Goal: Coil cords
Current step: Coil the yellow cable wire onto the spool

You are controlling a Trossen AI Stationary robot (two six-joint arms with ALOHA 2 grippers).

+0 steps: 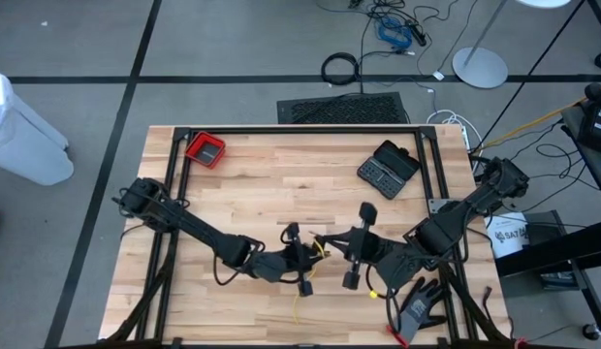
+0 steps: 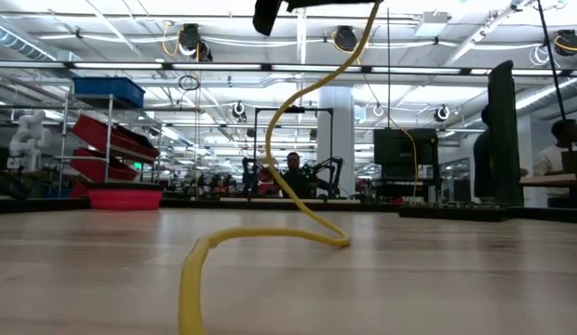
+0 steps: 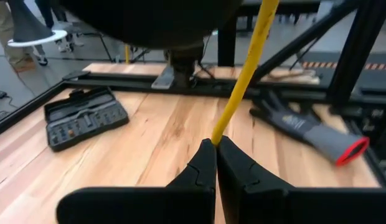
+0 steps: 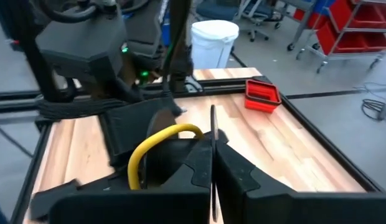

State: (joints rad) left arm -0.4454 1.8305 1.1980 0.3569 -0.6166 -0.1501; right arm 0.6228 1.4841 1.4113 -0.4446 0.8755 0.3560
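with the left gripper [image 3: 216, 144] clamped on the yellow cord [image 3: 246, 74] above mid-table and the right gripper [image 4: 213, 134] pinched on the same cord [image 4: 213, 124], form small even loops, keeping slack so neither slips.

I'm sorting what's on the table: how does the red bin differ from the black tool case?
The red bin is bright red, small and open-topped; the black tool case is dark, larger and lies opened flat. The bin sits near the table's far left corner, the case toward the far right. Both rest untouched on the wooden table, away from both arms.
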